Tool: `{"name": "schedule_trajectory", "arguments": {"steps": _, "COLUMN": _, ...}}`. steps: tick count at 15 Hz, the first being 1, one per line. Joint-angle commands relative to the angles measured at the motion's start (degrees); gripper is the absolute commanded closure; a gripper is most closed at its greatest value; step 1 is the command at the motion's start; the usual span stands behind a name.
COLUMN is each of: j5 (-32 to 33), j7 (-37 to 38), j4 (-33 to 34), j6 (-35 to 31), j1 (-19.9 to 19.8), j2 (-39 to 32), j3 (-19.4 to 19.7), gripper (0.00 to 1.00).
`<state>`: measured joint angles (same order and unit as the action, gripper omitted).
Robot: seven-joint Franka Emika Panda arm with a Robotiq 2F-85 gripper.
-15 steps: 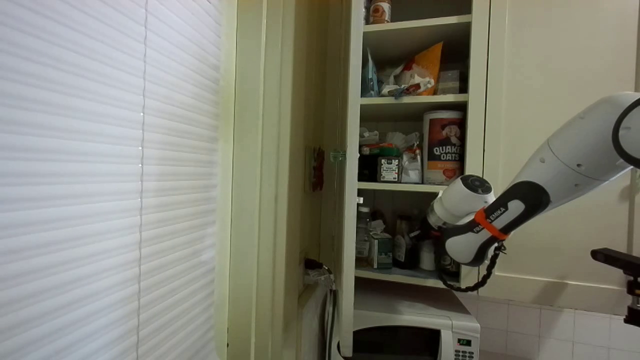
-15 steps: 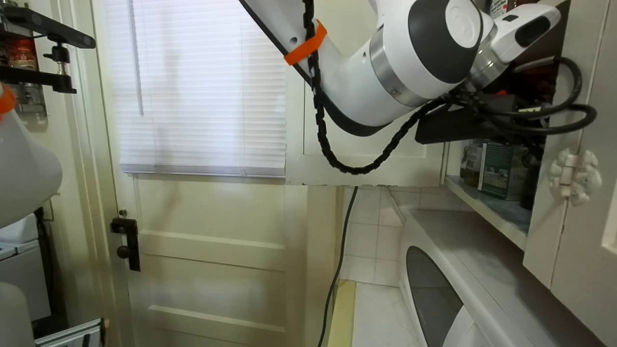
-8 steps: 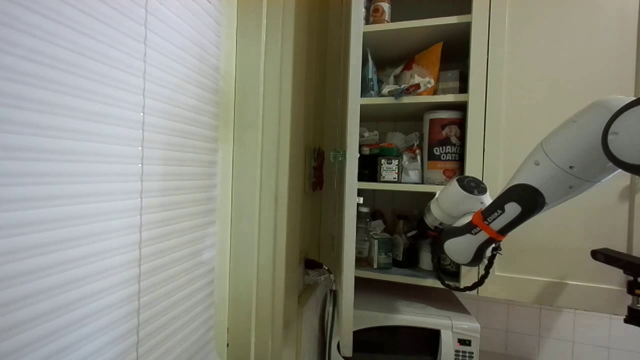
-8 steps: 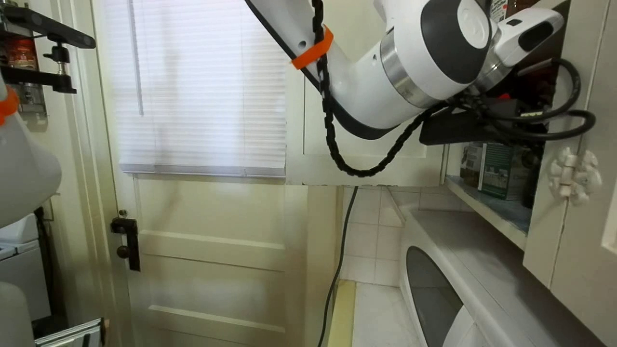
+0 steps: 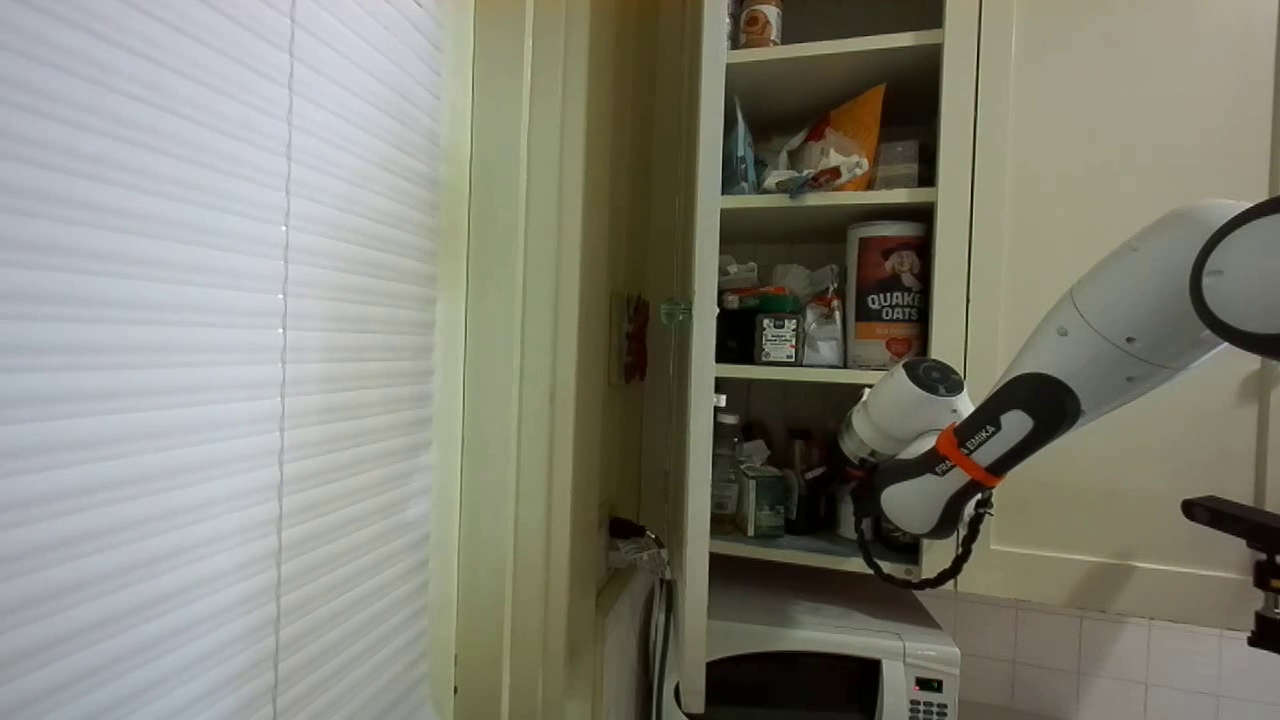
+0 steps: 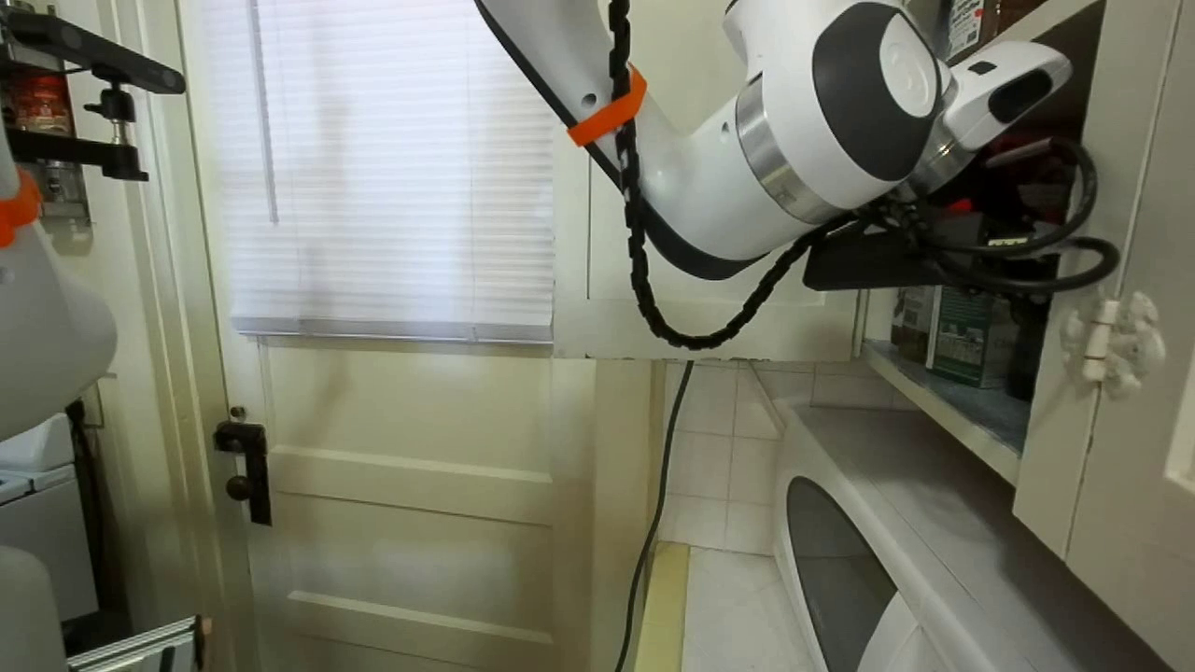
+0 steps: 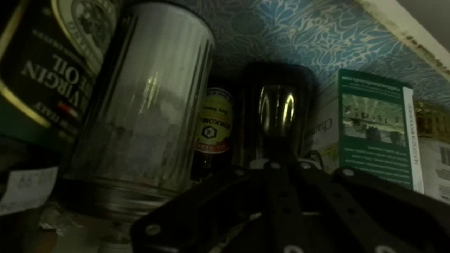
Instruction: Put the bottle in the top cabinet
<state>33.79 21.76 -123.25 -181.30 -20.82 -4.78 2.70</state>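
Note:
The tall cream-white top cabinet [image 5: 957, 250] stands open; its lowest shelf edge also shows in an exterior view [image 6: 943, 401]. A dark, shiny bottle [image 7: 276, 102] is upright on the blue-patterned lowest shelf [image 7: 306, 38]. In an exterior view it seems to be the dark bottle [image 5: 795, 505] with a pale label. My gripper [image 7: 286, 156] reaches into this shelf. Its finger links converge close together at the bottle's upper part. The black tips blend into the dark glass, so I cannot tell whether they hold it. In both exterior views the fingers are mostly hidden.
A green tea box [image 7: 374, 130] stands right beside the bottle in the wrist view. A Kikkoman bottle [image 7: 214, 119], a large pale can [image 7: 154, 91] and an olive oil tin [image 7: 63, 70] crowd the other side. The open door [image 5: 695, 400] and microwave [image 5: 820, 620] are close by.
The arm and wrist have moved a little left and down within the lowest shelf in an exterior view. The wrist with its cables has sunk slightly. The shelf's other items look unmoved.

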Motion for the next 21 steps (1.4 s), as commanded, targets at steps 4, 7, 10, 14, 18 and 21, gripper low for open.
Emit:
{"name": "schedule_trajectory", "arguments": {"steps": 4, "j5": 0.00, "j7": 0.03, "j4": 0.00, "j6": 0.01, "j1": 0.00, "j2": 0.00, "j3": 0.00, "gripper": 1.00}}
{"name": "schedule_trajectory", "arguments": {"steps": 7, "j5": -3.01, "j7": 1.78, "j4": -0.78, "j6": -0.25, "j1": 0.10, "j2": 0.55, "j3": -0.79, "gripper": 1.00}}
{"name": "schedule_trajectory", "arguments": {"steps": 10, "j5": -5.31, "j7": 6.77, "j4": -1.35, "j6": -0.05, "j1": 0.44, "j2": 1.85, "j3": -0.59, "gripper": 1.00}}
{"name": "schedule_trajectory", "arguments": {"steps": 14, "j5": -4.87, "j7": 15.13, "j4": -2.62, "j6": 0.82, "j1": 0.60, "j2": 4.31, "j3": 0.71, "gripper": 1.00}}
{"name": "schedule_trajectory", "arguments": {"steps": 18, "j5": -9.07, "j7": 20.42, "j4": -6.33, "j6": 0.03, "j1": 0.89, "j2": 6.07, "j3": -0.71, "gripper": 1.00}}
{"name": "schedule_trajectory", "arguments": {"steps": 21, "j5": -12.44, "j7": 23.63, "j4": -8.59, "j6": -0.92, "j1": 1.42, "j2": 6.72, "j3": -1.73, "gripper": 1.00}}
